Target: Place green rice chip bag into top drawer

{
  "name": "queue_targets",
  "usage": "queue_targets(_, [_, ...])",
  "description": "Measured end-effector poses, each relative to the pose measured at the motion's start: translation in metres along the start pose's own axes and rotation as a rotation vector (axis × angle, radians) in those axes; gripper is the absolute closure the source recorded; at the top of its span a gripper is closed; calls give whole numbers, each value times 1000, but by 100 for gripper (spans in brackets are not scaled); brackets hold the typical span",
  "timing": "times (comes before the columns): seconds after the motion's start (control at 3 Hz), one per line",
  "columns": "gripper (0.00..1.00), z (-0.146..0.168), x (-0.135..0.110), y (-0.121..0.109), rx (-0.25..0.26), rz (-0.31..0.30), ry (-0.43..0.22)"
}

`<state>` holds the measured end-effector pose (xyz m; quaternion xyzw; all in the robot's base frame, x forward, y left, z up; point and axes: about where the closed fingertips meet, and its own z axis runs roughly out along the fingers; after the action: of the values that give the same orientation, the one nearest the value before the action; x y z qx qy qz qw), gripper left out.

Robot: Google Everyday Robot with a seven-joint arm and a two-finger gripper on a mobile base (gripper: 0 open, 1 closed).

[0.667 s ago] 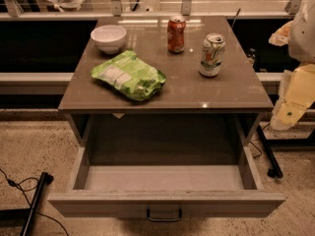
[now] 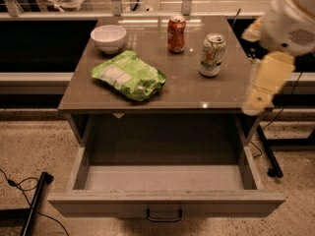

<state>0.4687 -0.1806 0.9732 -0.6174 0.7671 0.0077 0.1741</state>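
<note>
- The arm comes in at the upper right corner of the view. Its bulky, rounded white housing is partly cut off by the top and right edges.
- Below that housing, a pale yellowish link slopes downward and slightly to the left.
- This link appears to be one finger of the open gripper, at the right side of the view at about mid-height, pointing down.
- A small pale part juts leftward just under the white housing.
</note>
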Motion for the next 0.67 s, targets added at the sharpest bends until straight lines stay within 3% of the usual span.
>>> queue_targets(0.33, [0,22,-73,-31,-30,-72,-96])
queue_targets(0.67, [0,46,-131,-54,-54,-67,-161])
